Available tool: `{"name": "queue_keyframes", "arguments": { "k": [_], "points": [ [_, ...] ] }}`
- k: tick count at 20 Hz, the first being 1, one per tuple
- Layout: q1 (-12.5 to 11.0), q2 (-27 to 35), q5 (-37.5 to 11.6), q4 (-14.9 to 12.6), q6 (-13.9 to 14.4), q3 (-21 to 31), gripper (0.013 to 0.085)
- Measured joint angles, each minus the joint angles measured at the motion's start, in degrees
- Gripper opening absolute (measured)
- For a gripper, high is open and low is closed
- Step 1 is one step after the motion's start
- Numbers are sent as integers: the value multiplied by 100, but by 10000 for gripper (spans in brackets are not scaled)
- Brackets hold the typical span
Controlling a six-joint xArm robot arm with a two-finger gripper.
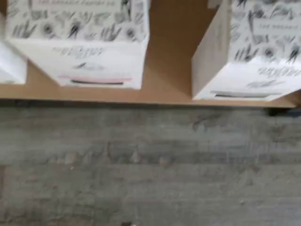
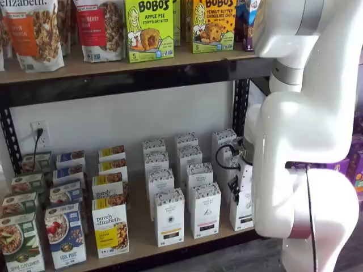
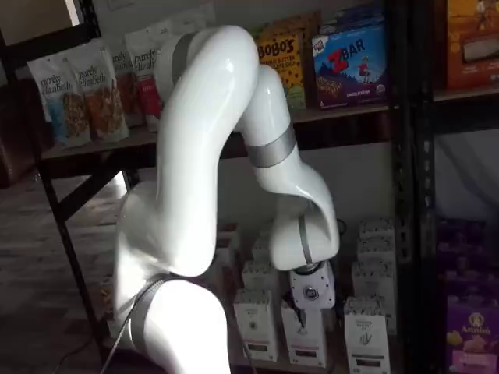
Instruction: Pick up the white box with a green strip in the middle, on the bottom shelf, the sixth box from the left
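We find the hand [image 2: 237, 191] hanging at the front of the worktop [image 2: 142, 237]; we cannot tell its finger spread and see nothing held. The white box [image 2: 243, 212] stands upright at its six o'clock, just beneath.

A bare gap of bottom shelf [image 1: 169, 70] separates two neighbouring white cartons.

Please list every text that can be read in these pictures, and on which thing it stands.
"BOBO'S APPLE PIE": green box, upper shelf.
"BOBO'S PEANUT BUTTER CHOCOLATE CHIP": yellow box.
"purely elizabeth.": yellow-fronted box, bottom shelf.
"ZBAR": blue box.
White cartons' print: too blurred.
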Motion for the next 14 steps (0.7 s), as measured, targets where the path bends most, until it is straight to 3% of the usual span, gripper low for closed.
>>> {"name": "queue_keyframes", "arguments": {
  "k": [1,7,14],
  "points": [
    [-13,72,21,59,-79,-98,850],
    [24,533,280,1216,-1209,-701,850],
    [-81,1156,546,1521,-1623,-1560,850]
  ]
}}
